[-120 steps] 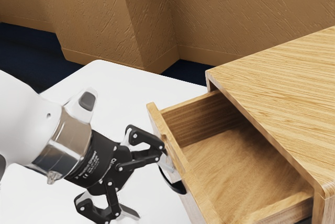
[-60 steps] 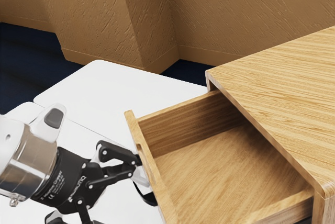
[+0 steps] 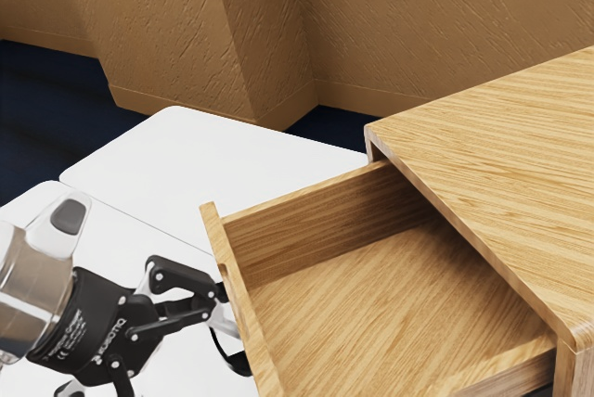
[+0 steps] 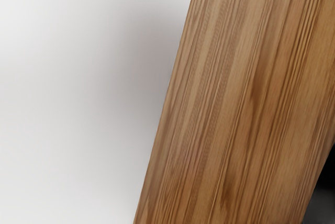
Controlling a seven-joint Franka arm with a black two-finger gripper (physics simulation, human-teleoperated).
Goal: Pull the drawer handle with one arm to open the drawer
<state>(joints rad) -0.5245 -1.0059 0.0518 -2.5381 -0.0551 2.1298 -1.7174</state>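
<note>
Arm (image 3: 42,300) low, near-level | gripper (image 3: 212,330) at handle (image 3: 233,361) | grip state unreadable | drawer (image 3: 306,221) open

One cabinet (image 3: 501,165), one drawer (image 3: 316,216), one handle (image 3: 234,361) and one table (image 3: 186,156).

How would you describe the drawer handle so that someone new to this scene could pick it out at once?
Start at the large wooden cabinet and follow its open drawer to the front panel. On the panel's outer face hangs the drawer handle, a thin black curved loop: the only dark part on the wood, unlike the jointed pincer beside it.
</note>
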